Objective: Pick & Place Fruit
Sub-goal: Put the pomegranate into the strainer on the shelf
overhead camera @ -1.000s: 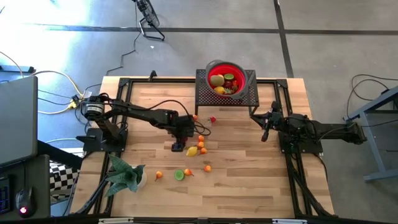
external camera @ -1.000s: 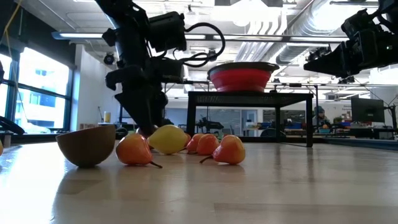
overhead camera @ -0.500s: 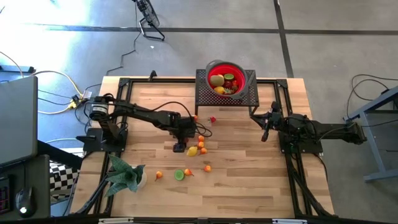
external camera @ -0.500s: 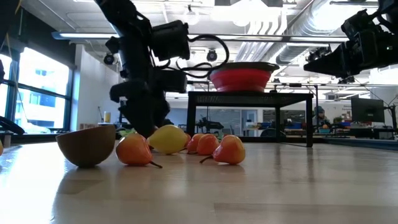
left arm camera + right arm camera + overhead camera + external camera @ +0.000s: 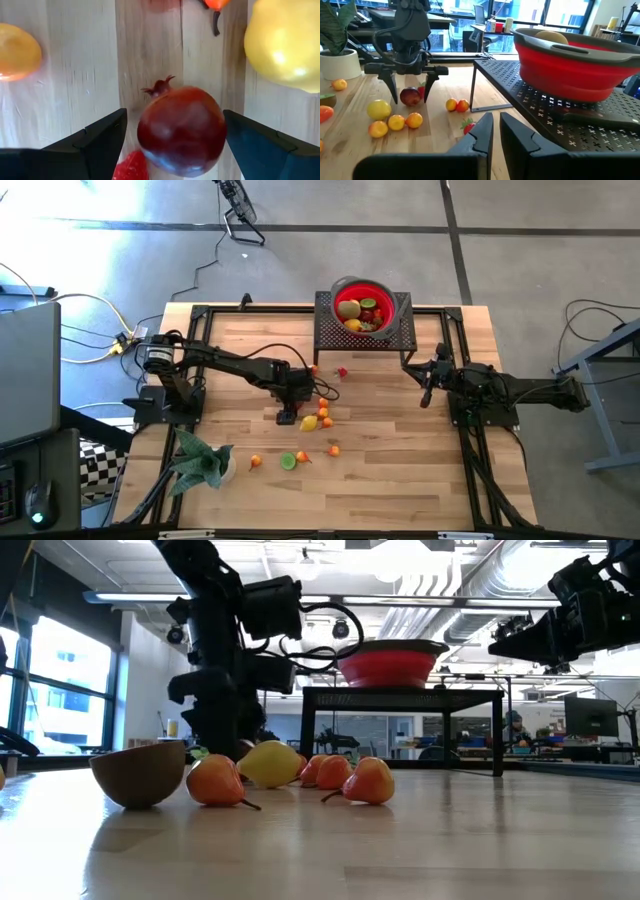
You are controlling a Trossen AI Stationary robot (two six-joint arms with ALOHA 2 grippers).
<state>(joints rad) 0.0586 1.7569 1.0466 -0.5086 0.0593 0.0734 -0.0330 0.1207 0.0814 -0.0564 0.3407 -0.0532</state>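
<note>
Your left gripper point(image 5: 172, 132) stands over the middle of the counter point(image 5: 400, 470) with its jaws wide, one finger on each side of a dark-red pomegranate-like toy fruit point(image 5: 181, 131) that sits on the wood. From the right wrist view the fingertips reach down to about the fruit's level, and nothing is held yet.

Judge this fruit as light, hard and smooth: a glossy round shell that will likely squirt out if you pinch it off-centre. Take it across its widest part, below the little crown, with the pads level on both sides. A small red strawberry piece point(image 5: 133, 166) lies just beside it near one finger, and a yellow lemon point(image 5: 285, 42) lies close on the other side; either could be nudged as you close.

The right gripper point(image 5: 495, 131) waits near the right edge of the counter, jaws nearly together and empty.

The counter is pale wood planks, flat and fairly slick, so round fruit will probably roll if bumped. Small orange toy pears point(image 5: 323, 412) and a lime half point(image 5: 288, 461) are scattered nearby, with a potted plant point(image 5: 200, 463) at the near left corner. The red bowl point(image 5: 362, 288), already holding some fruit, sits raised on a black mesh stand point(image 5: 327, 335) at the far edge. Beyond is an open workshop with desks and large windows.
</note>
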